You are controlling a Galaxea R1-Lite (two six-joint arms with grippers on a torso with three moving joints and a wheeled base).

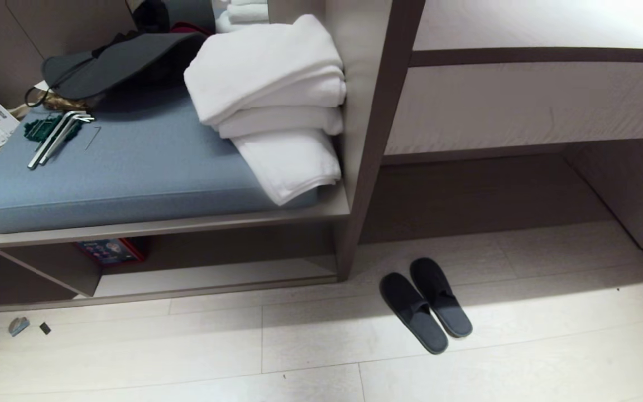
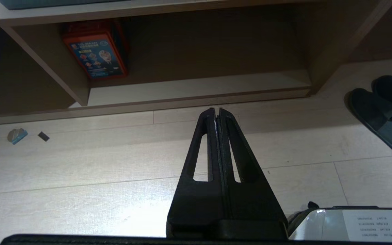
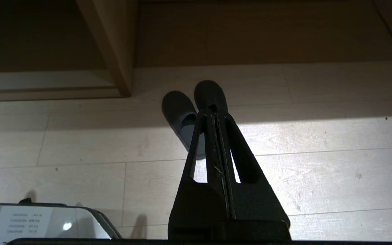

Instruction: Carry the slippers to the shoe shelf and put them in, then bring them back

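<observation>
Starting with nothing picked up: slippers [image 1: 425, 303] lie paired on the floor, just off the shelf [image 2: 196, 86] divider's foot. Right gripper [image 3: 215, 115] and left gripper [image 2: 216, 112] both pressed together, empty. Best to spread first, then pinch both bands together.

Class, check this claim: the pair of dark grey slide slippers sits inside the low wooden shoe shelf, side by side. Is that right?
Not quite. The dark grey slide slippers lie side by side on the pale plank floor, outside the low wooden shoe shelf, as the head view shows.

Closed right end effector [image 3: 216, 114] above floor [image 3: 318, 170], slippers [image 3: 182, 115] beyond, beside shelf divider [image 3: 114, 47]
</observation>
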